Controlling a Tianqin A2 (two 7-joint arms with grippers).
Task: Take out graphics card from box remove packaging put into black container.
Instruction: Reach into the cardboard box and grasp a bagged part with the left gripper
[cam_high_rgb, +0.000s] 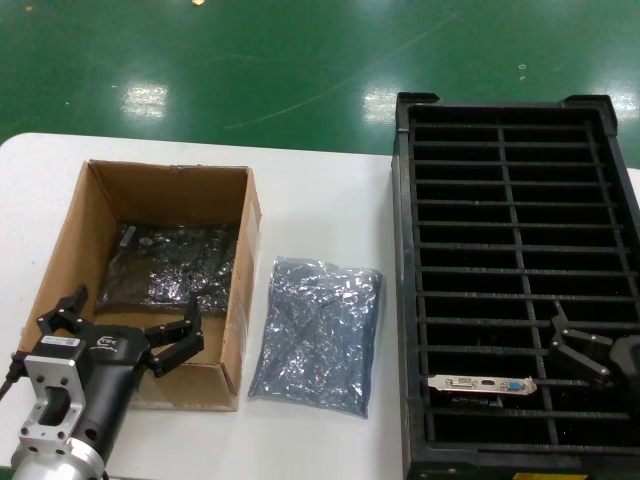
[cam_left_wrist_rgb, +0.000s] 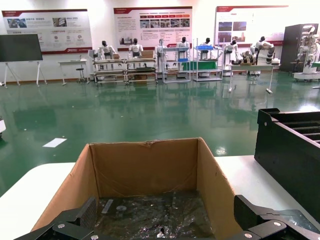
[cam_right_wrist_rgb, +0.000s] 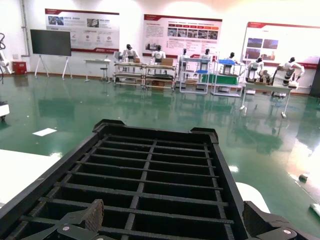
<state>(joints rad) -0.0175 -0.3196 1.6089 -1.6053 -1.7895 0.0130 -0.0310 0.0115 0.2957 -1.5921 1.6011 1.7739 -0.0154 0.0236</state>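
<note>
**One card slotted, one bagged in the box**

Head view: one graphics card (cam_high_rgb: 482, 384) in a near slot of the black container (cam_high_rgb: 417, 300). One empty bag (cam_high_rgb: 318, 332) on the bench (cam_high_rgb: 320, 200). One box (cam_high_rgb: 75, 225) holds a bagged card (cam_high_rgb: 175, 265). Left gripper (cam_high_rgb: 125, 320) open over the box; right gripper (cam_high_rgb: 590, 350) open over the container.

Wrist views: wall posters (cam_left_wrist_rgb: 152, 22), text unreadable.

My left arm (cam_high_rgb: 60, 420): silver metal wrist, black body with white logo, black cable, black clawed gripper (cam_high_rgb: 120, 325), silver screws on fingers (cam_left_wrist_rgb: 270, 227).
</note>
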